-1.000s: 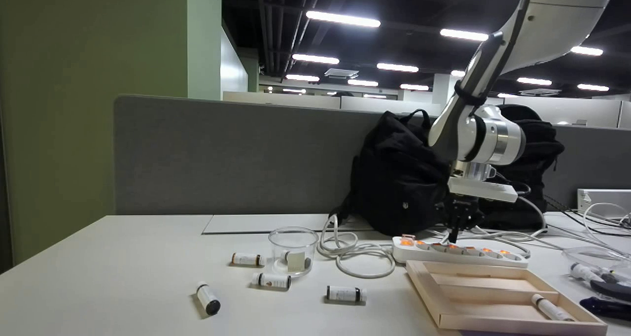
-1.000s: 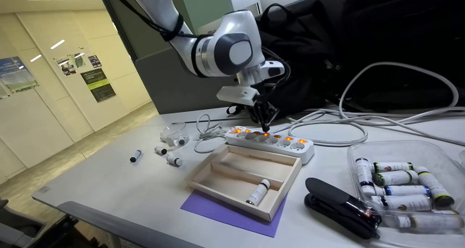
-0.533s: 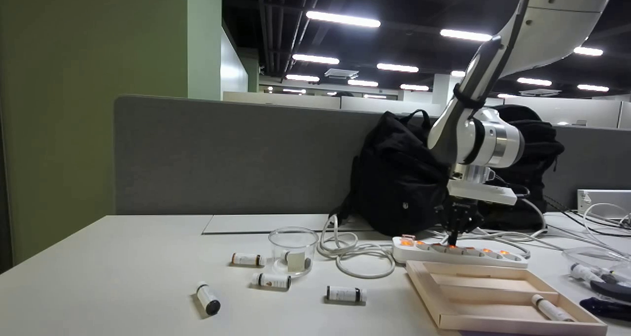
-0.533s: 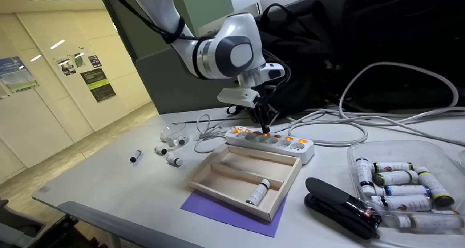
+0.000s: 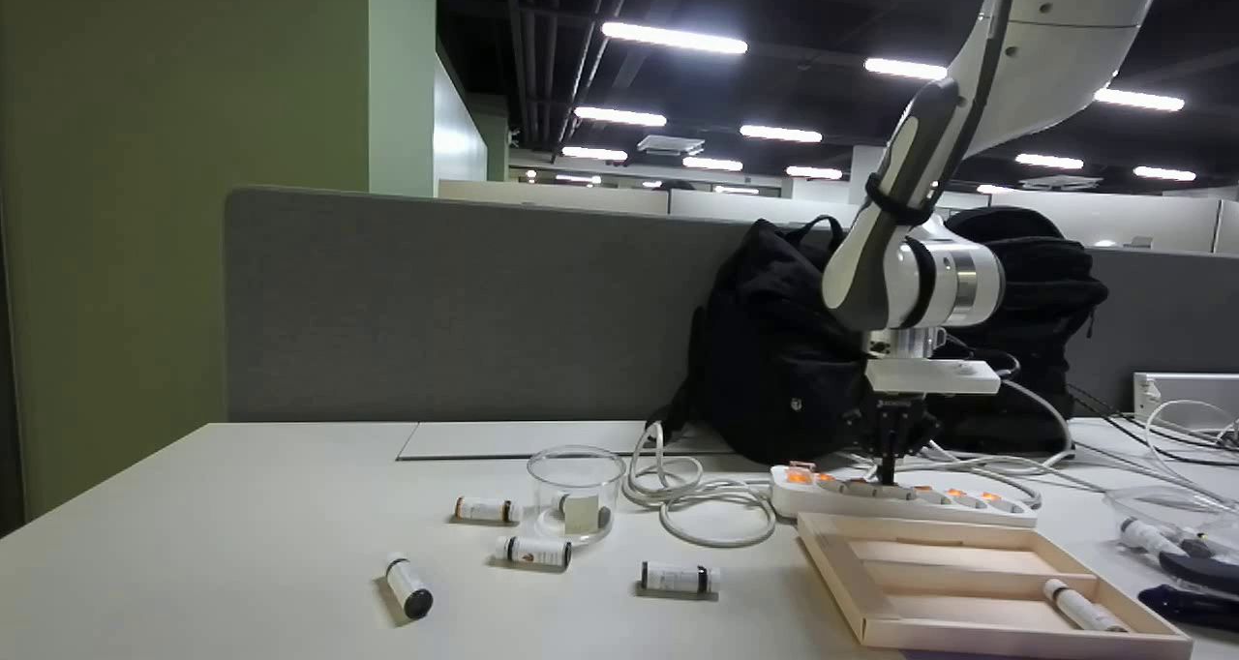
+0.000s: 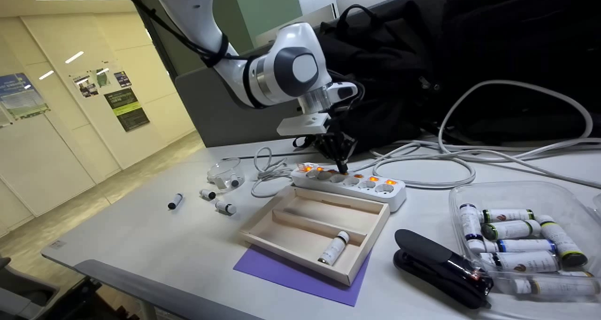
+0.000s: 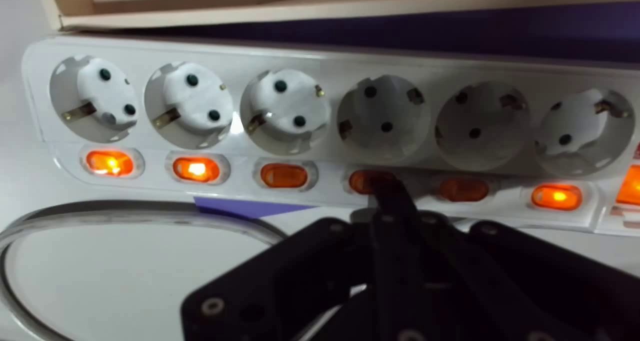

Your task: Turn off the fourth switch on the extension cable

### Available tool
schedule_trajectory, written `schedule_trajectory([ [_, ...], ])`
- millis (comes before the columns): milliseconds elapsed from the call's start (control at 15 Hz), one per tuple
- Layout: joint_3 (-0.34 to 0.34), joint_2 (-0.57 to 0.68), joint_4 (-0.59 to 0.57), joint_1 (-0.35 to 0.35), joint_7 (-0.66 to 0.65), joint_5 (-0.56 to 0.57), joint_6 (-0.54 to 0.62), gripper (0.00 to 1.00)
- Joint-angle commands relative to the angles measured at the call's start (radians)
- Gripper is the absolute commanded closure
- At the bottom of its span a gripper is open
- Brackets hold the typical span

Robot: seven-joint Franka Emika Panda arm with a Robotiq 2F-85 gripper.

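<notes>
The extension cable, a white power strip, lies on the table in both exterior views (image 5: 900,511) (image 6: 398,197) and fills the wrist view (image 7: 240,172). My gripper (image 5: 886,479) is shut and empty, pointing down at the strip; it also shows in an exterior view (image 6: 343,170). In the wrist view its fingertips (image 7: 392,188) lie over the right part of the fourth switch from the left (image 7: 359,181), seeming to touch it. That switch is unlit, as are its neighbours, the third (image 7: 283,175) and fifth (image 7: 464,189). The two leftmost switches and the sixth (image 7: 556,196) glow orange.
A wooden frame (image 6: 267,248) sits directly in front of the strip on purple paper (image 6: 300,280). White cords (image 6: 425,185) loop behind it. Black backpacks (image 5: 784,350) stand behind the arm. A stapler (image 6: 439,268), a bottle tub (image 6: 455,202) and a clear cup (image 5: 578,457) are around.
My gripper has come down onto the fourth switch, and the arm has shifted slightly left in both exterior views. The orange glow at the fingertips, lit half a second ago, is gone.
</notes>
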State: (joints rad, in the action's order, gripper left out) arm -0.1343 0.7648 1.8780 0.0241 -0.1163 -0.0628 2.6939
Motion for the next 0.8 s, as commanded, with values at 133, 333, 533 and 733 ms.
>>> schedule_trajectory([
  [133, -0.032, -0.06, -0.018, -0.041, -0.052, 0.034, -0.02, 1.0],
  [333, -0.047, -0.156, -0.02, -0.061, -0.083, 0.044, -0.11, 0.73],
  [533, -0.036, -0.246, -0.032, -0.05, -0.092, 0.049, -0.265, 0.65],
  [733, -0.005, -0.222, -0.032, -0.024, -0.051, 0.042, -0.206, 0.69],
])
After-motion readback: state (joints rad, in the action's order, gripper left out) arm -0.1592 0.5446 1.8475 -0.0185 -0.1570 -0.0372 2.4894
